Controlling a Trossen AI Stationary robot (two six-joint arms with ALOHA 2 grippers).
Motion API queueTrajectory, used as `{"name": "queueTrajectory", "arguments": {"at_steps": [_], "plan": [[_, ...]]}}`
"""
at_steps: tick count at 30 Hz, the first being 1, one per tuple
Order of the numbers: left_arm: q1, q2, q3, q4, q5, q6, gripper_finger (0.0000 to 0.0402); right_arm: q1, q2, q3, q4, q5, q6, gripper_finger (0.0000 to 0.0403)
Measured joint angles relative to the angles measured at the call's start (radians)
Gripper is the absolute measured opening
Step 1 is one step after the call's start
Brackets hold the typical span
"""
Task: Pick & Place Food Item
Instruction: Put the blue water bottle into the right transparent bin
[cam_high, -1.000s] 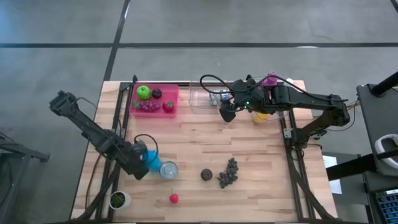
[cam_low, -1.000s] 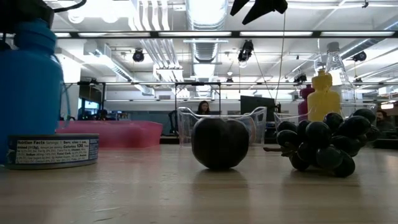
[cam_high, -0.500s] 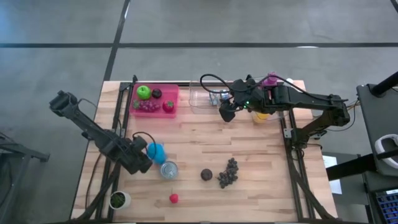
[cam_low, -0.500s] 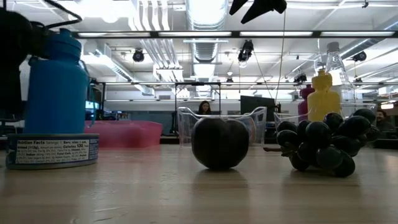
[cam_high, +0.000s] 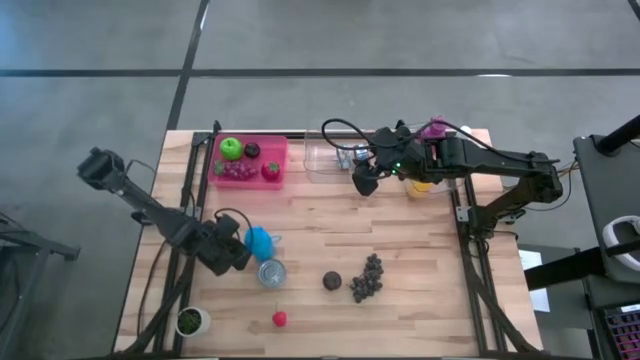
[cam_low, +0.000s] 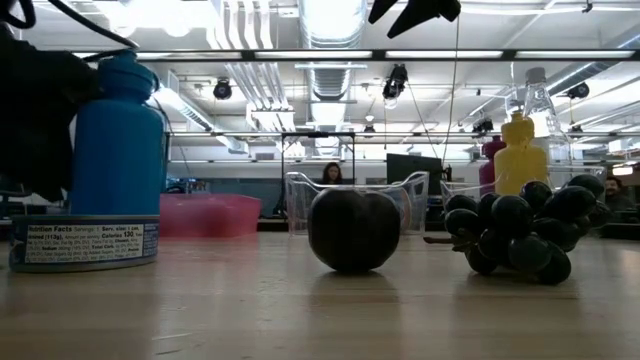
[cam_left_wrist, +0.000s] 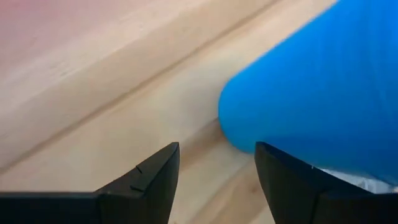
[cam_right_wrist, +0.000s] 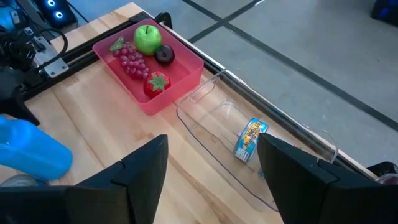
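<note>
My left gripper (cam_high: 232, 252) is open, low over the near left part of the table, just left of an upright blue bottle (cam_high: 259, 241) (cam_low: 118, 135). In the left wrist view the bottle (cam_left_wrist: 317, 93) stands ahead of one finger, not between the two. A tin can (cam_high: 271, 272) sits on its base near the bottle. A dark plum (cam_high: 332, 281), a bunch of dark grapes (cam_high: 367, 277) and a red strawberry (cam_high: 280, 319) lie on the wood. My right gripper (cam_high: 364, 184) is open and hangs above the far middle, near a clear bin (cam_high: 333, 160). My left gripper points steeply down beside the blue bottle, from the table's left. One fingertip (cam_left_wrist: 280, 162) is right beside it. I cannot tell whether it touches. The bottle stands upright on the table.
A pink tray (cam_high: 281, 152) at the far left holds a green apple, grapes, a strawberry and a plum. The clear bin (cam_right_wrist: 217, 118) holds a small packet. A yellow bottle (cam_high: 420, 186) stands at the far right. A small pot (cam_high: 190, 321) sits at the near left corner.
My left gripper has moved toward the table's far edge and a little to the right. The blue bottle has shifted the same way, staying upright, from beside the tin can to a spot beyond it. The can has stayed put.
</note>
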Motion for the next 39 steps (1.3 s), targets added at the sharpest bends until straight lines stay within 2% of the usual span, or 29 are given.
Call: {"name": "queueTrajectory", "arguments": {"at_steps": [12,20,26,39], "plan": [[0.138,0.008,-0.09,0.297,-0.044,0.167,0.0205,0.0,0.0,0.0,0.002,0.0,0.0,0.0244],[0.263,0.128,-0.087,0.505,-0.044,0.319,0.0198,0.0,0.0,0.0,0.002,0.001,0.0,0.0253],[0.316,0.234,-0.043,0.627,-0.026,0.41,0.0203,0.0,0.0,0.0,0.002,0.001,0.0,0.0256],[0.349,0.476,0.133,0.686,-0.019,0.491,0.0216,0.0,0.0,0.0,0.003,0.001,0.0,0.024]]}}
